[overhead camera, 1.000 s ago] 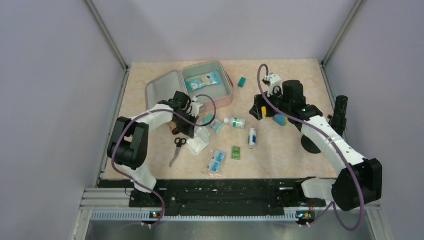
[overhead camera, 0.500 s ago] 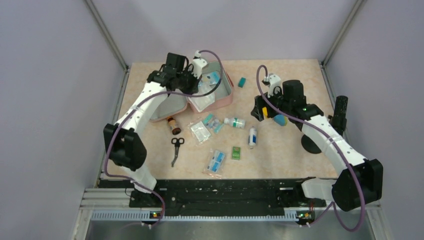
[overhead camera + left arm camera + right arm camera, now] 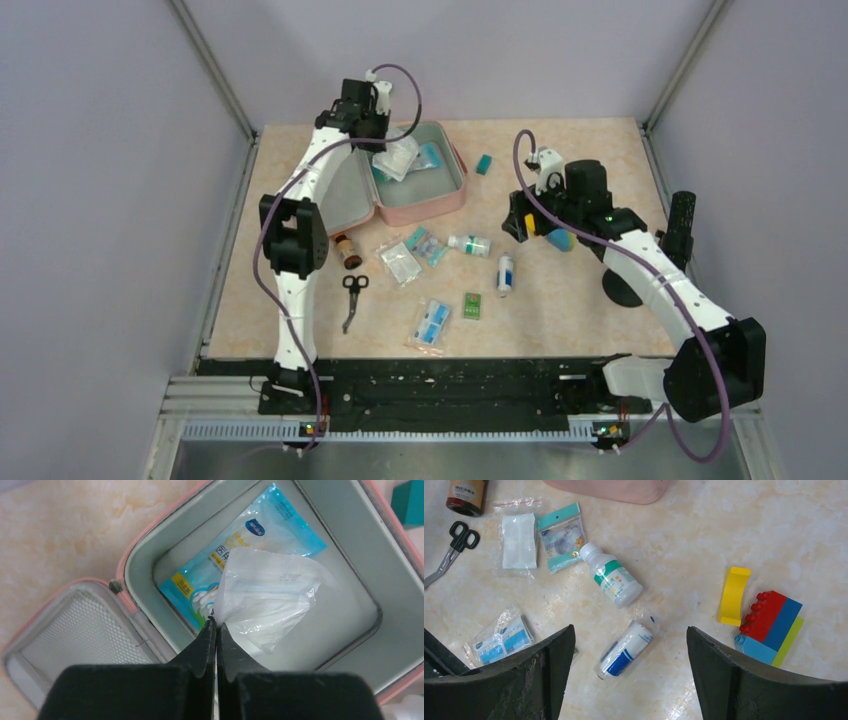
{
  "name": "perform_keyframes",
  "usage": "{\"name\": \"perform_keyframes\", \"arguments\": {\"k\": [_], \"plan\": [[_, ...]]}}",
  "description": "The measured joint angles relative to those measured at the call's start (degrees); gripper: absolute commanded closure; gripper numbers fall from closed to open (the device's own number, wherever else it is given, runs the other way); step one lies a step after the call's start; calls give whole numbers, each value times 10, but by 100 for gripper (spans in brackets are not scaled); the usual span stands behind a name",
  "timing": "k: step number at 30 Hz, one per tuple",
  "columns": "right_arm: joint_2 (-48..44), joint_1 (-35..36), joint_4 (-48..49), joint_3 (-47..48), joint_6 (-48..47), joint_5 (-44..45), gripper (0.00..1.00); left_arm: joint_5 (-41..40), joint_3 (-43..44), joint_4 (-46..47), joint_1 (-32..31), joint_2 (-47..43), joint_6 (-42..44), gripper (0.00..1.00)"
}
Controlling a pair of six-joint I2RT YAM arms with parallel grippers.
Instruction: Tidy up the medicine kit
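Left wrist view shows my left gripper (image 3: 215, 626) pinched tight on the corner of a clear white packet (image 3: 265, 597), held over the open medicine kit (image 3: 142, 550), where a blue sachet (image 3: 260, 535) lies. On the top external view the kit sits at upper centre of the frame. My right gripper (image 3: 629, 630) stands wide, holding nothing, above a wrapped roll (image 3: 624, 650) and a small white bottle (image 3: 613, 580).

Medicine kit (image 3: 425, 208), lying open on the table (image 3: 580, 330).
Pink soft zip case, rounded corners, grey-green lining; deep half directly under the left hand (image 3: 216, 625), holding a blue sachet (image 3: 260, 535); mesh-pocketed lid half folded flat beside it, off to that hand's lower left.
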Motion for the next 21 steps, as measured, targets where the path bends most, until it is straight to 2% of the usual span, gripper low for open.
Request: {"name": "perform_keyframes", "arguments": {"k": [7,19,21], "plan": [[0,-3,-27,0,-14,12,20,39,26,27,15,40,-169,100],[37,-3,-121,54,-61,25,20,42,52,91,-17,136,-362,100],[52,-3,-133,68,-66,25,20,38,55,103,-15,143,-378,78]]}}
